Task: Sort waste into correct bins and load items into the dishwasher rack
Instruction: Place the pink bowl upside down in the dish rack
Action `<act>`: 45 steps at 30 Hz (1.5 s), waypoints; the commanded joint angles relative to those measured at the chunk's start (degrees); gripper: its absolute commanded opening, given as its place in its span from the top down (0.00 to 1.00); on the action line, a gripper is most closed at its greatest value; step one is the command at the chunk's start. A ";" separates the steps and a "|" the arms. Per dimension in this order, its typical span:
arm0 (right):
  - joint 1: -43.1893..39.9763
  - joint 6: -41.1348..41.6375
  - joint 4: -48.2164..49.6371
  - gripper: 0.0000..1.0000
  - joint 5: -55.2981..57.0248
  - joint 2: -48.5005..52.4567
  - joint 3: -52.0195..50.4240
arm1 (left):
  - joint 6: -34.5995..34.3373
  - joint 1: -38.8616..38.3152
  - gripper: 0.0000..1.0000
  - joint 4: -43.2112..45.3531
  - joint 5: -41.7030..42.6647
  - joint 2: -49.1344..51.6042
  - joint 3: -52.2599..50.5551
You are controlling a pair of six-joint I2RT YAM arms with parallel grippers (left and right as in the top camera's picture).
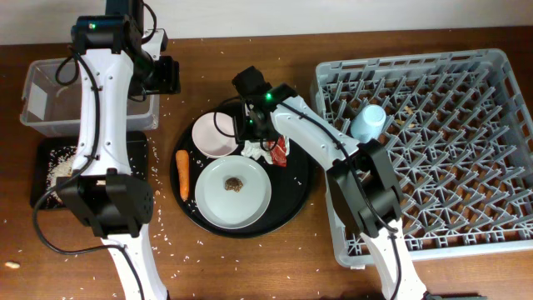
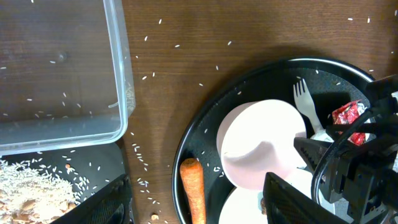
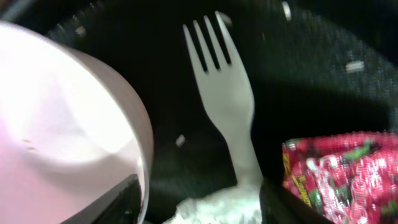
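My right gripper [image 1: 252, 127] [image 3: 199, 186] is open and low over the round black tray [image 1: 300, 200], its fingers on either side of the white bowl's rim. The red-and-white wrapper [image 1: 279, 152] [image 3: 342, 174] lies to its right, most of the white bowl [image 1: 215, 133] [image 3: 62, 124] to its left. My left gripper [image 1: 165, 75] [image 2: 196, 186] is open and empty, high above the table between the clear tub [image 1: 50, 92] [image 2: 118, 93] and the tray. The carrot [image 1: 183, 173] [image 2: 193, 196] lies on the tray. The grey plate [image 1: 233, 200] holds the brown lump [image 1: 234, 184]. The blue cup [image 1: 368, 122] is in the rack [image 1: 441, 167].
A white plastic fork [image 3: 224, 93] [image 2: 305, 102] lies on the round tray beside the bowl. The shallow black rectangular tray [image 1: 133, 150] holds rice [image 1: 58, 167] [image 2: 31, 186]. Loose grains are scattered over the wooden table around the bins and tray.
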 commanded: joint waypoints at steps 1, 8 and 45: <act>1.68 0.17 2.60 0.44 0.11 -0.26 0.74 | -0.59 0.09 0.33 0.15 -0.42 -1.95 0.24; 2.56 0.26 4.24 0.64 0.94 2.25 0.70 | -0.59 0.09 0.33 0.15 -0.44 -1.95 0.24; -21.94 -53.37 4.22 0.96 66.42 -6.54 1.99 | -0.59 -0.02 0.33 3.89 -0.39 -1.95 0.24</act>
